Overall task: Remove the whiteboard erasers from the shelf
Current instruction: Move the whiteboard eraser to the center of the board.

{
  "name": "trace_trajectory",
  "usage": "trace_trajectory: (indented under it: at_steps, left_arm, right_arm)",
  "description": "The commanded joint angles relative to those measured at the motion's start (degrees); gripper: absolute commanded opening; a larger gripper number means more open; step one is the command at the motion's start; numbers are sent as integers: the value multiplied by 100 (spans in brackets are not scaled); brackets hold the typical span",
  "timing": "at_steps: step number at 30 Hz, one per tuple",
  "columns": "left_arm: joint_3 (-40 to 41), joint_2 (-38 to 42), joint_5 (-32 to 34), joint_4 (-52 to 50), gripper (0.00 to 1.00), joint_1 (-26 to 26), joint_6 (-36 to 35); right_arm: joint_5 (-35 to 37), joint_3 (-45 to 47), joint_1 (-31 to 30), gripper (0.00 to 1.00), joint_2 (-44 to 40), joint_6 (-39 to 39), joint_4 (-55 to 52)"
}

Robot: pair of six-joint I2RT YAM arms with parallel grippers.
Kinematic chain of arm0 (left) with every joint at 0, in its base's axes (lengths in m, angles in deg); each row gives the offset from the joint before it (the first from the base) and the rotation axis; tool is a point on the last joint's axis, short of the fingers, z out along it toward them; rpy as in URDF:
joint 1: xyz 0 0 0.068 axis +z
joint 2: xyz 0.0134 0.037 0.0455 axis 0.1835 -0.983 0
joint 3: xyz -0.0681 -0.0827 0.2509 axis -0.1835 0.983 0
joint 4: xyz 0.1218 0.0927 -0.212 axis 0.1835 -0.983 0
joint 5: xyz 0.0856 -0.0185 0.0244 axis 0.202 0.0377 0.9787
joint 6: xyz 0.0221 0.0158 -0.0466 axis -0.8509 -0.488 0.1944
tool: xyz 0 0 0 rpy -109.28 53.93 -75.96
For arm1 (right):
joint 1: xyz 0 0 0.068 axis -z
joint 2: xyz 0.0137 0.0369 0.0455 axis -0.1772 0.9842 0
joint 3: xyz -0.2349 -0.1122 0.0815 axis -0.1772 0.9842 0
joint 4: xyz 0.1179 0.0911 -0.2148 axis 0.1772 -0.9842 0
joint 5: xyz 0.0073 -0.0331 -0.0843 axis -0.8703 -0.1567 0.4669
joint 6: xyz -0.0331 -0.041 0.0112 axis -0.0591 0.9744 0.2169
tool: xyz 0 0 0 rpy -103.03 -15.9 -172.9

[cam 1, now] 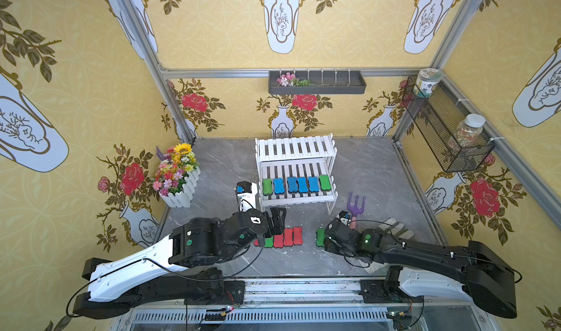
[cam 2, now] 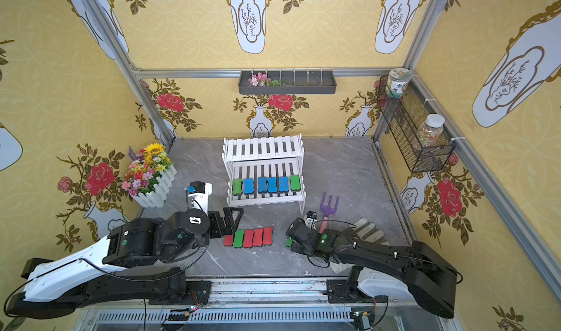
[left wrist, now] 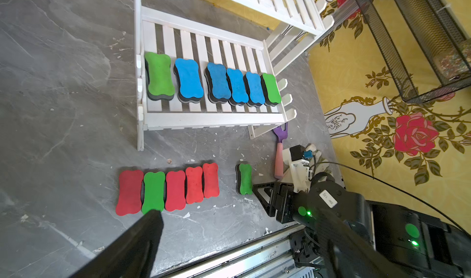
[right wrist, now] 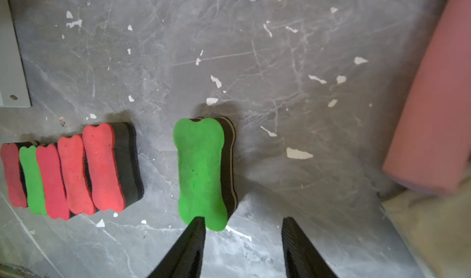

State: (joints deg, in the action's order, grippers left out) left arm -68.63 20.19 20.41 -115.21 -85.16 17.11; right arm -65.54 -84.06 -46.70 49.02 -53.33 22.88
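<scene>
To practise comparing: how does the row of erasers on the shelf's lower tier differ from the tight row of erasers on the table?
The shelf row holds six erasers, four blue between two green; the table row holds five, four red and one green. The shelf row lies gapped on the white shelf; the table row is close-packed on the grey table. Both: bone-shaped pads, coloured face up, dark bases.

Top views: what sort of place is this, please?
Probably a staged robot test cell, not a real room: an aluminium frame holds printed vase-and-rose wallpaper, and the left arm and right arm sit on a metal rail before a grey tabletop.
</scene>
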Motion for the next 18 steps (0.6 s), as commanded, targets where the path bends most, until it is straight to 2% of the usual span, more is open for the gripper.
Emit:
trace_trajectory:
  at_steps: [1, 10, 18]
  left_arm:
    - [-140, 70, 136, -269, 100, 3, -30]
    - [-128, 41, 141, -407, 100, -2, 15]
    - [-123, 52, 255, -446, 100, 2, 30]
  right_arm:
    - [-37, -123, 48, 50, 222, 335, 344]
    - [-199, -495, 296, 41, 896, 873, 376]
    - [-470, -725, 300, 34, 1556, 1154, 884]
